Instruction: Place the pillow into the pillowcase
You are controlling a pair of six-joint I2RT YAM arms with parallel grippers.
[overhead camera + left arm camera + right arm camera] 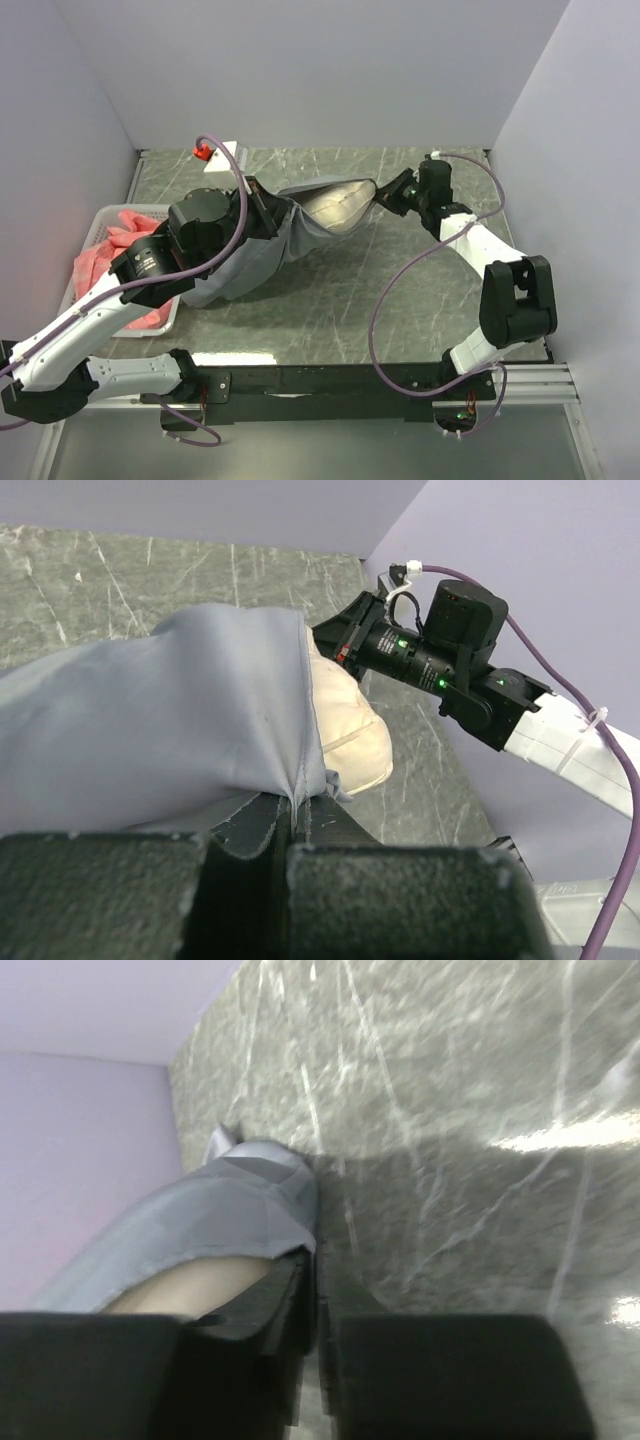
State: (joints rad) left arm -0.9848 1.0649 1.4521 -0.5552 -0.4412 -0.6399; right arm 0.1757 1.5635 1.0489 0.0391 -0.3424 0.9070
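The grey pillowcase (255,255) is held up above the middle of the table with its mouth toward the right. The cream pillow (338,203) sits partly inside, its end sticking out of the mouth. My left gripper (265,208) is shut on the near hem of the mouth; in the left wrist view (298,808) the grey pillowcase (150,730) is pinched between the jaws and the pillow (355,735) bulges out beyond. My right gripper (385,195) is shut at the far edge of the mouth; in the right wrist view (318,1260) the pillowcase hem (230,1210) meets its tips, the pillow (190,1285) beside it.
A white lattice basket (100,215) holding a pink-red checked cloth (110,255) stands at the left edge. A small white block with a red part (218,155) is mounted on my left arm, by the gripper. Lilac walls close in on the left, back and right.
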